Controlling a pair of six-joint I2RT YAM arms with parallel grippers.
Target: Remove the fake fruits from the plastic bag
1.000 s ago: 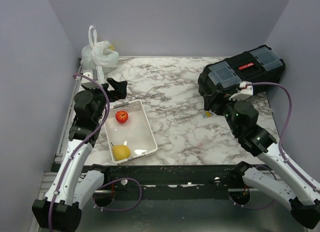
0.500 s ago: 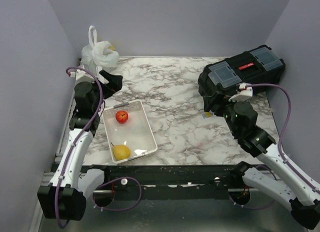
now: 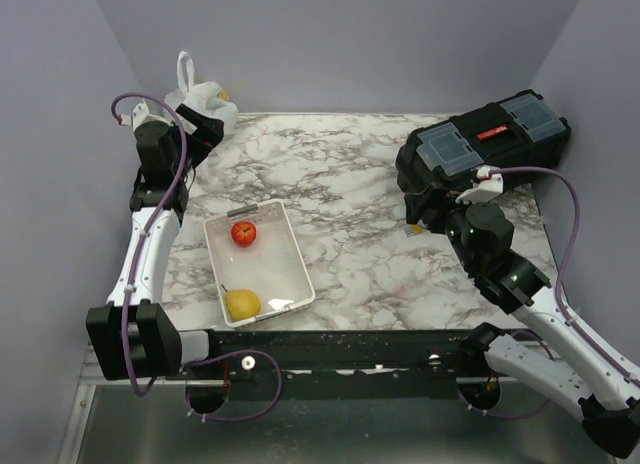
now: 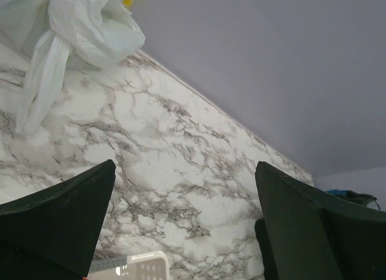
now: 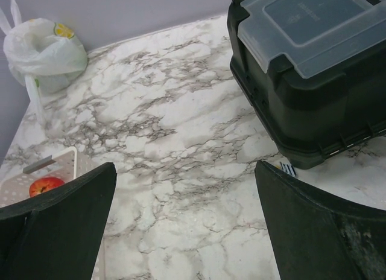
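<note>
Now the left gripper hovers, jaws spread wide, just short of the plastic bag slumped in the far-left corner, seemingly lined up to grab it, its fake fruits hidden inside, while the right gripper, equally open, waits beside the black toolbox.

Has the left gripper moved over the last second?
Yes. In the top view the left gripper has gone from the far end of the white tray away to the plastic bag in the far-left corner.
</note>
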